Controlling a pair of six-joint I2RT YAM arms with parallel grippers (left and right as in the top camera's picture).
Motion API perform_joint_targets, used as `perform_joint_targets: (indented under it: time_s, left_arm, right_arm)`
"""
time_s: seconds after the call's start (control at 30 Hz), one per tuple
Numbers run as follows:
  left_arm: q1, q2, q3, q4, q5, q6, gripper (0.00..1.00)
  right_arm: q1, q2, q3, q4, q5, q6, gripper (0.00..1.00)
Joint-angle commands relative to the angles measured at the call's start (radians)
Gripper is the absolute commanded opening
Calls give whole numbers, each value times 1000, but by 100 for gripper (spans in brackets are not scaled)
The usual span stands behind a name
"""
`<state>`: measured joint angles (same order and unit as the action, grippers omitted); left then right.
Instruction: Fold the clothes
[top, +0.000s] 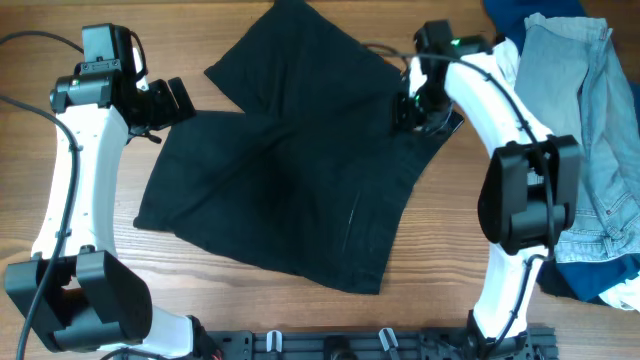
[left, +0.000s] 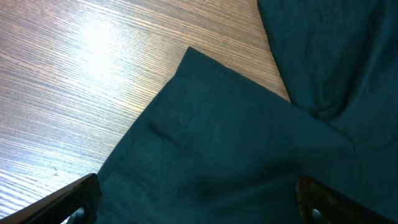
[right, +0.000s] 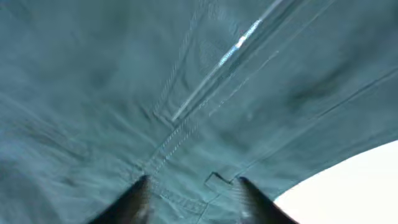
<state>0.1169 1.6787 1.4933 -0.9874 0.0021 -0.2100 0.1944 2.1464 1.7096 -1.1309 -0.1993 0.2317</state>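
Observation:
Black shorts (top: 290, 170) lie spread flat on the wooden table (top: 60, 200), with one leg reaching toward the back. My left gripper (top: 172, 100) is open at the shorts' back left corner. In the left wrist view its fingers (left: 199, 202) stand wide apart over the black fabric (left: 236, 137), near a corner of the cloth. My right gripper (top: 410, 105) is at the shorts' right edge. In the right wrist view its fingers (right: 193, 193) are partly apart, tips above the stitched waistband (right: 186, 124) next to a belt loop (right: 217, 180). The cloth lies flat between them.
A heap of light-blue denim jeans (top: 590, 130) lies at the right edge, with a white piece (top: 507, 55) beside the right arm. A navy piece (top: 510, 10) is at the back right and blue cloth (top: 620, 292) at the front right.

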Motion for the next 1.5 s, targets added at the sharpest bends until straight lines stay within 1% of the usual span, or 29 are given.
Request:
perform_joint_targets:
  time_s: [0.0,0.03,0.2,0.3,0.37,0.47,0.5,0.7,0.8,0.9,0.97,1.0,1.07,1.13,1.17,1.2,1.27,1.3,1.37,1.47]
  left_arm:
    - [-4,9,-3,-5,13,20,100]
    - [-4,9,-3,-7,13,20,100]
    - [-4,9,-3,-14,14,20,100]
    - [-4,9,-3,-15,16,20,100]
    - [-4,9,-3,-15,16,20,100]
    - [-4,9,-3,-13,16,20,100]
    - [-4,9,-3,-13,16,20,100]
    - [-4,9,-3,-10,35,20,100]
    - [-4,9,-3,8,63,19,100]
    - [-4,9,-3,8,77,20,100]
    - [-4,9,-3,7,92,20,100]
    - [-4,9,-3,8,99,20,100]
    - [-4,9,-3,8,98,20,100]
    - [-4,9,-3,8,98,20,100]
    - [-4,9,-3,8,98,20,100]
    - [-4,9,-3,8,98,21,100]
    - [-4,9,-3,9,98,25,100]
    - [-4,9,-3,8,99,32,100]
    - [-12,21,-3,64,99,71,100]
    - [-45,89,-3,219,107,128,100]
  right_arm:
    - [22,-16,-123,72,-15,42,12]
    - [23,-16,-164,102,-15,51,7]
    - [21,-16,-307,216,11,61,6]
    - [21,0,-337,313,150,99,8]
    - [19,25,-348,430,269,130,9]
    - [14,66,-348,589,338,157,9]
    - [6,94,-348,667,346,163,9]
    - [-37,258,-347,919,346,164,10]
    - [-82,300,-319,970,319,164,14]
    - [-137,302,-196,937,195,180,20]
    - [-147,302,-139,932,154,179,22]
    - [-149,302,-71,921,117,179,24]
    - [-149,302,-10,919,100,177,27]
    - [-148,301,90,847,93,153,29]
    - [-148,297,137,781,85,124,36]
    - [-147,287,179,711,86,105,48]
    - [-147,232,275,541,82,66,68]
    - [-147,181,300,466,58,56,75]
    - [-146,16,303,286,11,56,79]
    - [-145,-113,303,167,11,55,79]
